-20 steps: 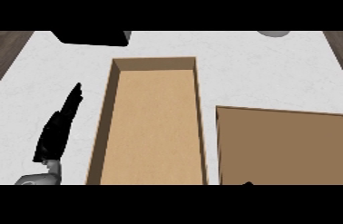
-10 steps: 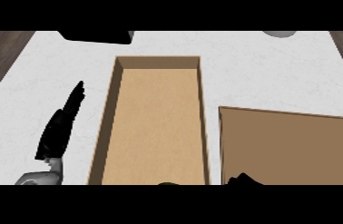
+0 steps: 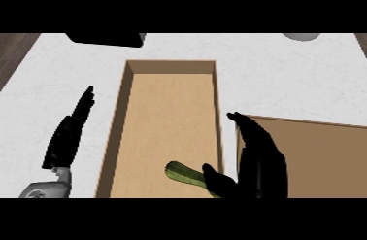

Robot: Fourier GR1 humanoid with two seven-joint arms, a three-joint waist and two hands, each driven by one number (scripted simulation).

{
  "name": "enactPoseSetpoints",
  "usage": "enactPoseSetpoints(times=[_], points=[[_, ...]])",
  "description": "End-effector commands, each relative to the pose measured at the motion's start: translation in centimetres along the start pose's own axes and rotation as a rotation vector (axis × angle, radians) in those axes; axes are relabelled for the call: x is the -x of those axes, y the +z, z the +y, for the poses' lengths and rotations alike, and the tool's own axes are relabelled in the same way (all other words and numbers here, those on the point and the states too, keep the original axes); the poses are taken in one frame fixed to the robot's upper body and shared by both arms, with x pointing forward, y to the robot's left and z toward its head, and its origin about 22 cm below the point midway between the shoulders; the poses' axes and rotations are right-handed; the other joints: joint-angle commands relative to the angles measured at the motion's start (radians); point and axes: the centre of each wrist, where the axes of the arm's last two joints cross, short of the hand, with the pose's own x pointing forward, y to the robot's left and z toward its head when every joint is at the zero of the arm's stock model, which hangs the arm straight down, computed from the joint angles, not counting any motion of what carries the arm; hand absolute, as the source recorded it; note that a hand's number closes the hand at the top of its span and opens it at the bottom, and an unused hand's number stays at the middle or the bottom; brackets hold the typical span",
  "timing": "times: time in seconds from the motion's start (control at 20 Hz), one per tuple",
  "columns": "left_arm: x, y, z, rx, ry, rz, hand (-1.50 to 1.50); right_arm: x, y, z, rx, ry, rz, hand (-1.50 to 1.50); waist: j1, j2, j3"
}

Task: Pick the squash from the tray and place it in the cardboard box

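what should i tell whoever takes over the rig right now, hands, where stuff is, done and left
Right hand: at the view's lower right, open, letting go of the squash at the near end of the cardboard box.
Left hand: open, fingers straight, resting on the counter left of the box, holding nothing.
Tray: right of the box, partly hidden by the right hand.
Done: squash is off the tray and in the box.
Left: pull the right hand clear. Whether the squash touches the box floor cannot be told.
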Motion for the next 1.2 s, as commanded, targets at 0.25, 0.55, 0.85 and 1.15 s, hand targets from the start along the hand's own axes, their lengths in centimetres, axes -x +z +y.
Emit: enactPoseSetpoints(times=[0.25, 0.55, 0.85, 1.15], points=[[0.9, 0.5, 0.5, -0.016, -0.006, 0.036, 0.00, -3.2, -6.2, 0.4, 0.293, -0.410, 0.105, -1.50, -0.022, -0.020, 0.003], [1.7, 1.0, 1.2, -0.037, -0.011, 0.053, 0.00, -4.1, -7.5, -0.7, 0.415, -0.641, 0.098, -1.50, -0.055, -0.032, 0.001], [2.8, 2.3, 2.9, -0.094, 0.002, 0.081, 0.00, 0.7, -5.7, -3.4, 0.569, -0.628, 0.184, -1.50, -0.110, -0.045, 0.001], [2.7, 1.8, 2.5, -0.078, 0.020, 0.079, 0.00, 5.5, -0.6, -6.8, 0.574, -0.651, 0.181, -1.50, -0.110, -0.037, 0.002]])
